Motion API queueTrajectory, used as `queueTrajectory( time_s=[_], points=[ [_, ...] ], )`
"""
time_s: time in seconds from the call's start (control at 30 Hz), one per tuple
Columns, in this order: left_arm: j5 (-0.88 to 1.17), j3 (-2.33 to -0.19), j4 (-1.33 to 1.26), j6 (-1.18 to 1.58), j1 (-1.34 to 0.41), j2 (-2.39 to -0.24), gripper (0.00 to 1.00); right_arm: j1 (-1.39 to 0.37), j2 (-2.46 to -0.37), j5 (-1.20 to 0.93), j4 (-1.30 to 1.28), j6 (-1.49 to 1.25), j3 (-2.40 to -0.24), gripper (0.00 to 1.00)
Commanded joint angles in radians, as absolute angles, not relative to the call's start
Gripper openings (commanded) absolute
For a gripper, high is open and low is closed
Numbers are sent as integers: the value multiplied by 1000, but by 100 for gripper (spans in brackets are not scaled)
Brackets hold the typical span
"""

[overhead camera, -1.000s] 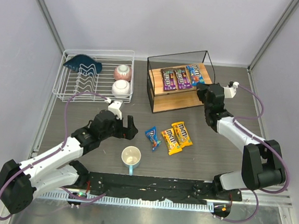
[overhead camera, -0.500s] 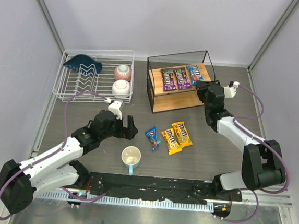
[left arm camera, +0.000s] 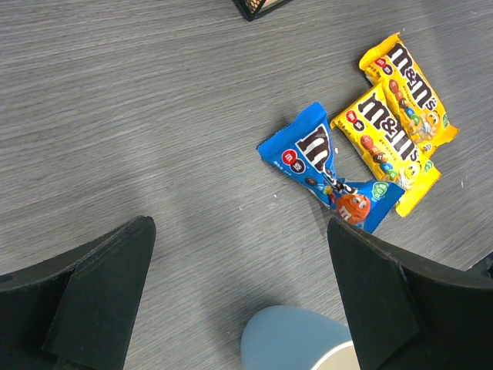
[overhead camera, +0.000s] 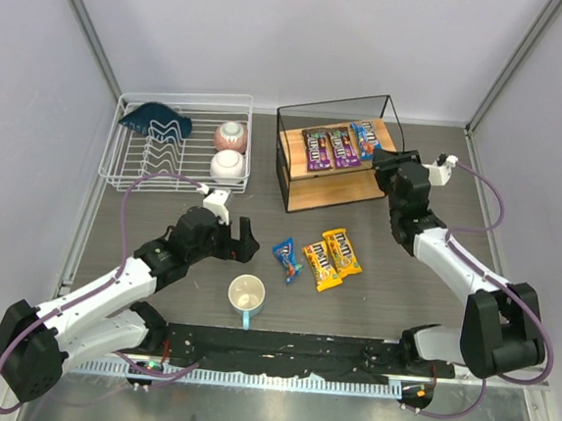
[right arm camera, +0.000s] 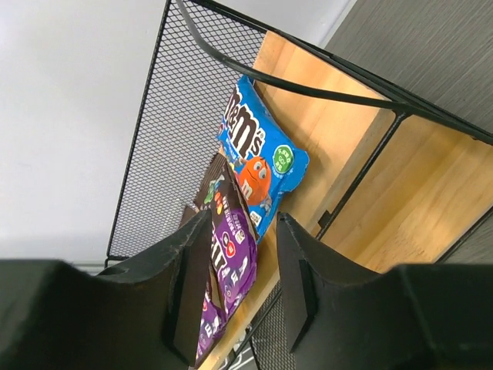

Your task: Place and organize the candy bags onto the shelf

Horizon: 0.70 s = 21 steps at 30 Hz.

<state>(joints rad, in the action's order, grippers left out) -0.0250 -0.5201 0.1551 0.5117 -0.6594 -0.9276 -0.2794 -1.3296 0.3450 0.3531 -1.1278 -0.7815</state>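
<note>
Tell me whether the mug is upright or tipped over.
Upright. The mug stands on its base, round open mouth facing up.

Blue candy bag (right arm camera: 258,163) — on shelf (right arm camera: 335,142)

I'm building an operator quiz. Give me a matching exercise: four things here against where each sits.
1 yellow candy bags
2 purple candy bags
3 mug
4 white bowl

A in the dish rack
B on the shelf
C upright on the table
D lying flat beside a blue candy bag

Pairs: 1-D, 2-B, 3-C, 4-A
</note>
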Motion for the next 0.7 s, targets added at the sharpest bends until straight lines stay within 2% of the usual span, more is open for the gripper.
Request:
queueTrajectory(
  time_s=[0.0,0.2,0.4,0.53,0.67],
  points=[
    [-28,-546,152,495,-664,-908,100,-282,-1238,353,341,-1114,-747,45],
    [-32,-551,160,505,-664,-896,100,-284,-1088,338,261,-1091,-648,47],
    [-35,-554,166,509,-664,-893,100,-291,-807,310,23,-1031,-530,47],
    [-37,-558,157,508,-664,-903,100,-293,-645,240,-199,-1064,-456,48],
    [-34,-564,160,506,-664,-916,100,-331,-566,134,-259,-1140,-342,52]
  ],
)
